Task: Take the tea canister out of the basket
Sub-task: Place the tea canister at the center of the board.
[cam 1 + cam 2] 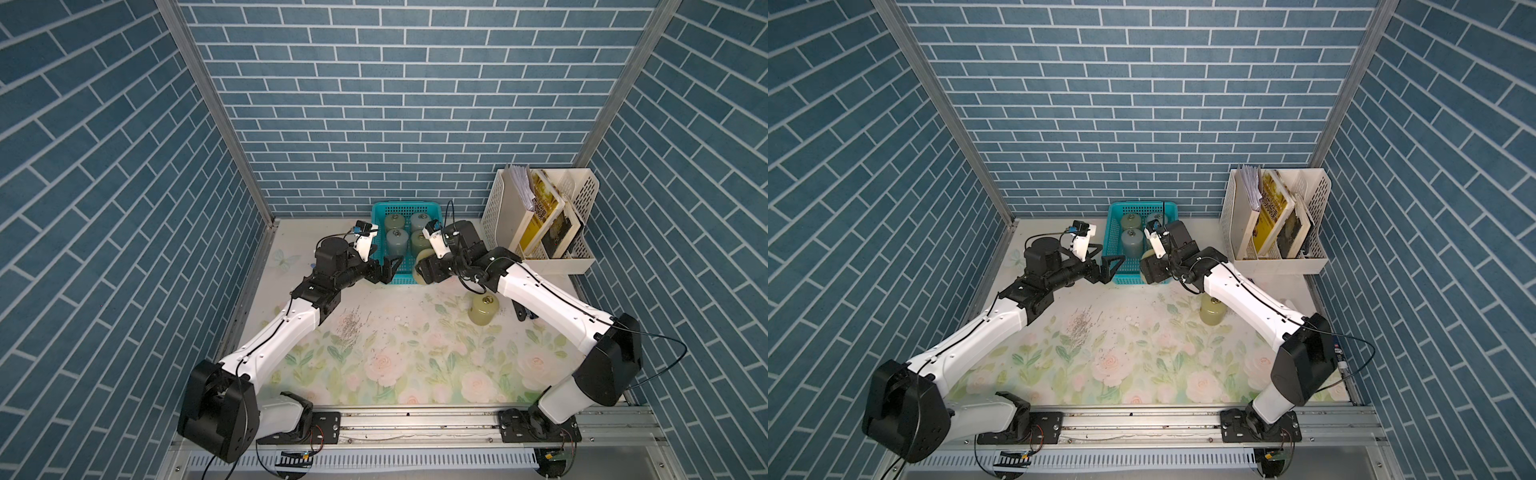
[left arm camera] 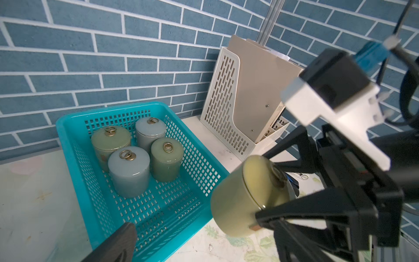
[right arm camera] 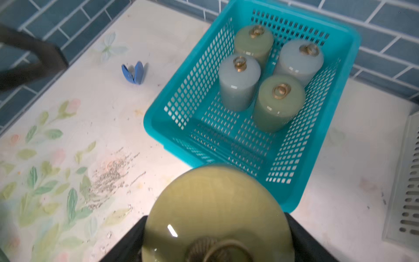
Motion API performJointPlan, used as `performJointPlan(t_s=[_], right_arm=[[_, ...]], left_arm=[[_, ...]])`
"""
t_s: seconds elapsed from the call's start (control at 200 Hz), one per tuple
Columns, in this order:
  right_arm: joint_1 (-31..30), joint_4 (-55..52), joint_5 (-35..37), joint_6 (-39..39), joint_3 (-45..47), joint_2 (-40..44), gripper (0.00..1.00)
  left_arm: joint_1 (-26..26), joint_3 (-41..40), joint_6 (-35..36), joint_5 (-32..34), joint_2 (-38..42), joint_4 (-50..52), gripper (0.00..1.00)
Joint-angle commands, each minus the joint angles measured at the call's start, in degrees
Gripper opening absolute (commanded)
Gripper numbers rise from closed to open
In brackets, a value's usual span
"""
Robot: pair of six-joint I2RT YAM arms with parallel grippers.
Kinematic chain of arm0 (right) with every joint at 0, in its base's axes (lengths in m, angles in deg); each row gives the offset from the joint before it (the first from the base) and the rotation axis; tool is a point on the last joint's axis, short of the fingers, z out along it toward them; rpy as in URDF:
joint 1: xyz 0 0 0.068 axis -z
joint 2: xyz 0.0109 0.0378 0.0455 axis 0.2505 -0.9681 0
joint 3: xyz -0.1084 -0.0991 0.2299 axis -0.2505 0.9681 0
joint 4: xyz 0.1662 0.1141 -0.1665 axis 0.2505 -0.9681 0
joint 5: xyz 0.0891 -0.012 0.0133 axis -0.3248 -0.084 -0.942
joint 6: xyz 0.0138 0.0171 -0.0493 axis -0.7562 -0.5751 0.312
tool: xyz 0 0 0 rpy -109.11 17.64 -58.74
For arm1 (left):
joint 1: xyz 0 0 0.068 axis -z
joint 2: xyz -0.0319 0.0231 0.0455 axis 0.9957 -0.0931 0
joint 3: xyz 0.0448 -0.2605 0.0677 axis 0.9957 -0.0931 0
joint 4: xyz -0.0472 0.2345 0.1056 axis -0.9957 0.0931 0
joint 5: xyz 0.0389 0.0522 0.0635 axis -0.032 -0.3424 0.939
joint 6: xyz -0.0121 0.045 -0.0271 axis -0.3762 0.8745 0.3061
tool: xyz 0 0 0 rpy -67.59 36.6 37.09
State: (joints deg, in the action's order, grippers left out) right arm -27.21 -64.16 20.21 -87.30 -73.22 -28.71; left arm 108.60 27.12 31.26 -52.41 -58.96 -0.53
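right claw point(image 2: 268, 188) is clenched on the tea canister point(image 2: 233, 204), one finger on each side of its yellow-green body. the canister is tipped over sideways with its ringed lid pointing back at the arm. it's up in the air right by the near right corner of the teal basket point(image 1: 399, 205), and in the left wrist view it looks to be just outside the rim, over the flowery worktop point(image 1: 374, 332). left claw point(image 1: 384, 261) hangs released with its jaws spread at the basket's near left corner, not touching anything as far as i can see. four more canisters point(image 2: 128, 174) stand upright in the far half of the basket, two greyish and two green. one loose canister point(image 1: 482, 311) stands on the worktop beside the right arm. white file rack point(image 1: 494, 208) with books sits in the far right corner, apart from the basket.
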Motion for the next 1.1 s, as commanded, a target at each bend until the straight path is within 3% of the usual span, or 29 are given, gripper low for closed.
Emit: performJointPlan(t_s=[0.0,0.425,1.095], right_arm=[[-0.3,4.8,0.2,1.0,5.4,4.6,0.00],[-0.4,10.2,5.4,-3.4,21.4,8.8,0.00],[-0.3,14.7,7.7,-5.2,23.2,3.1,0.00]], left_arm=[[1.1,-1.3,0.8,-0.9,-0.7,-1.1,1.00],[8.3,-1.4,1.9,2.3,-5.8,-2.4,1.00],[9.7,-2.6,2.1,6.6,-8.8,-3.8,1.00]])
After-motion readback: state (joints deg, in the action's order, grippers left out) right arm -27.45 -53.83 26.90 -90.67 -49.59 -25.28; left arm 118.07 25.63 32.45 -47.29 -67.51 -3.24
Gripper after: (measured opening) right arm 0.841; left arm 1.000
